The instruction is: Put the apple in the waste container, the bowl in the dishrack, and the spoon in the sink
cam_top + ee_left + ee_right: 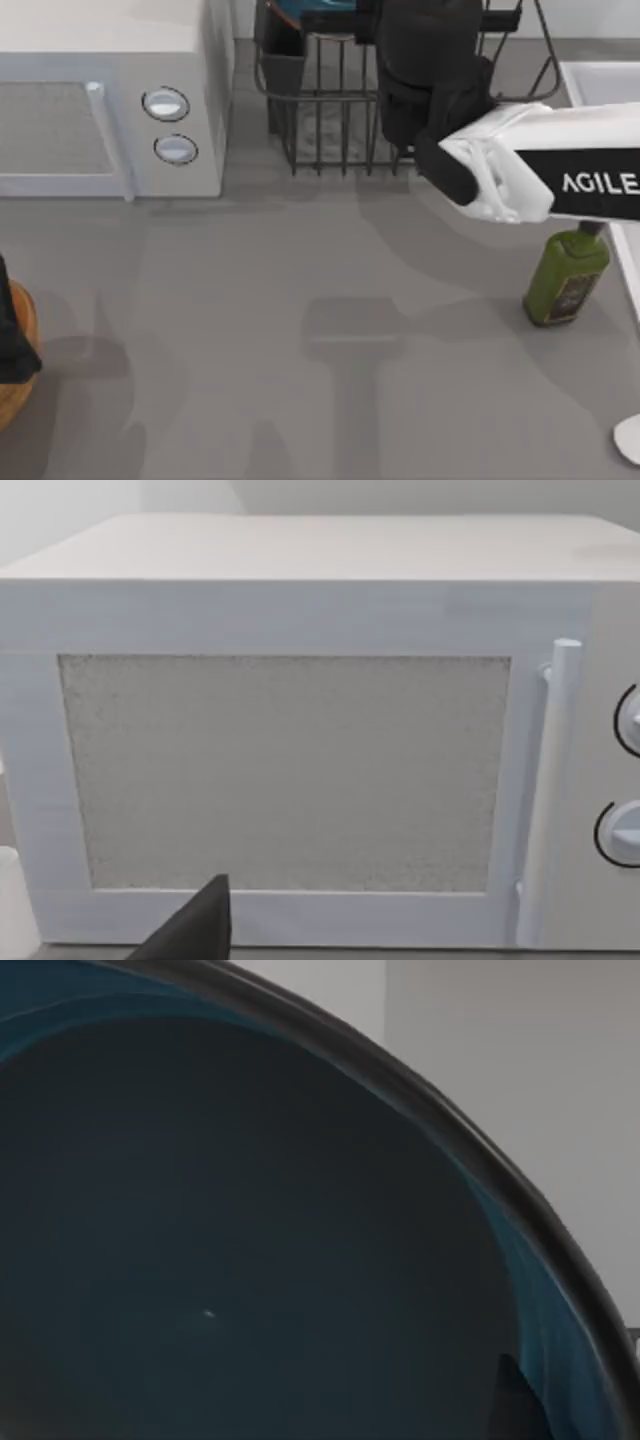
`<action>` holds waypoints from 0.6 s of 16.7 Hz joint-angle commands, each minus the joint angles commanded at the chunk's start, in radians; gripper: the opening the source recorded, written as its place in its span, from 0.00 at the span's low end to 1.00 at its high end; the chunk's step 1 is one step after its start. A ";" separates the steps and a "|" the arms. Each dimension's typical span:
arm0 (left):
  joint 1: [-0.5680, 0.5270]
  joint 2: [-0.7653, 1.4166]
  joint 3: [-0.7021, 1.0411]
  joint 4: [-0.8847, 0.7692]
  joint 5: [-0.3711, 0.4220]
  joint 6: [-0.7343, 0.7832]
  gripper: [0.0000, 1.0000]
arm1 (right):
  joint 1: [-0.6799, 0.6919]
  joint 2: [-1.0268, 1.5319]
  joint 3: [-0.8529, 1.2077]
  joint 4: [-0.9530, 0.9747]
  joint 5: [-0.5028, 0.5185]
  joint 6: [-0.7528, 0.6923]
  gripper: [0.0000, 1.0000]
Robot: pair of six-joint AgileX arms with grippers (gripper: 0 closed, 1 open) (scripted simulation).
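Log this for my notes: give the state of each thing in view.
bowl: in the dishrack, by the right gripper.
microwave: door shut.
green bottle: upright.
waste container: at the table's left edge.
spoon: on the table.

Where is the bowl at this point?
The top view shows the bowl at the dishrack, at the table's far edge right of the microwave, under the right arm; its blue inside is close up in the right wrist view.

Top camera looking down at the table (300,330) at a slant, left wrist camera facing the microwave (290,770) front nearby, right wrist camera pressing close into the bowl (230,1260), microwave (110,100) appearing in both top and left wrist views.
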 joint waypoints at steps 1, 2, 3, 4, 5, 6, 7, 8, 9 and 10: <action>0.000 0.000 0.000 0.000 0.000 0.000 1.00 | 0.000 0.000 0.000 0.000 0.000 0.000 0.08; 0.000 0.000 0.000 0.000 0.000 0.000 1.00 | 0.000 0.000 0.000 0.000 0.000 0.000 0.15; 0.000 0.000 0.000 0.000 0.000 0.000 1.00 | 0.000 0.000 0.000 0.000 0.000 0.000 0.23; 0.000 0.000 0.000 0.000 0.000 0.000 1.00 | 0.000 0.000 0.000 0.000 0.000 0.000 0.30; 0.000 0.000 0.000 0.000 0.000 0.000 1.00 | 0.000 0.000 0.000 0.000 0.000 0.000 0.38; 0.000 0.000 0.000 0.000 0.000 0.000 1.00 | 0.000 0.000 0.000 0.000 0.000 0.000 0.45; 0.000 0.000 0.000 0.000 0.000 0.000 1.00 | 0.000 0.000 0.000 0.000 0.000 0.000 0.53; 0.000 0.000 0.000 0.000 0.000 0.000 1.00 | 0.000 0.000 0.000 0.000 0.000 0.000 0.60; 0.000 0.000 0.000 0.000 0.000 0.000 1.00 | 0.000 0.000 0.000 0.000 0.000 0.000 0.68; 0.000 0.000 0.000 0.000 0.000 0.000 1.00 | 0.000 0.000 0.000 0.000 0.000 0.000 0.75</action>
